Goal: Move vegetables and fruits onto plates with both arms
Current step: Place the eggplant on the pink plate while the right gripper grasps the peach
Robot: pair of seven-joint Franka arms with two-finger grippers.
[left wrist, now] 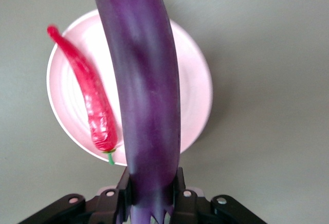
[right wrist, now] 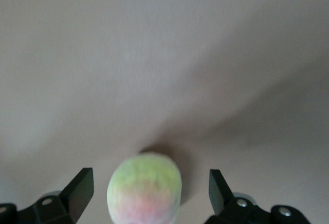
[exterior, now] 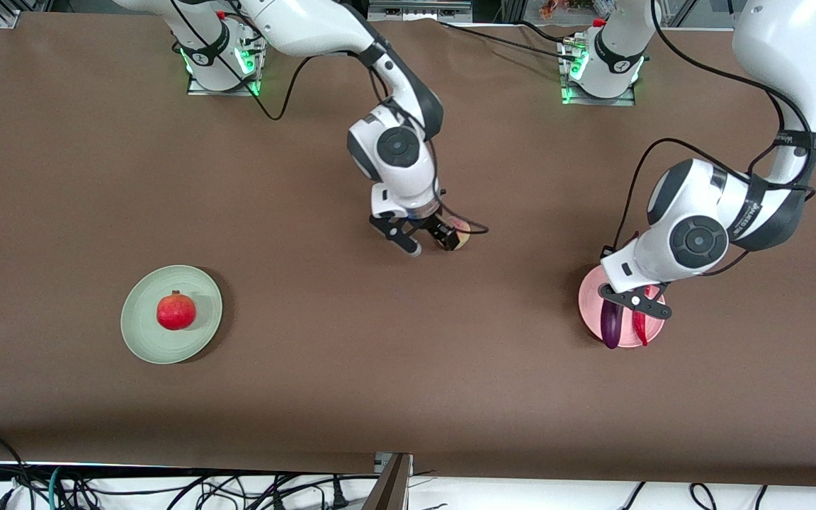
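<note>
My left gripper is shut on the stem end of the long purple eggplant and holds it over the pink plate. The red chili lies on that plate beside the eggplant. Mid-table, my right gripper stands open above the yellow-green peach, its fingers apart from the fruit on both sides. The red pomegranate sits on the green plate toward the right arm's end.
Brown table cover stretches bare between the two plates. Both arm bases stand along the table's edge farthest from the front camera. Cables and a dark post sit at the nearest edge.
</note>
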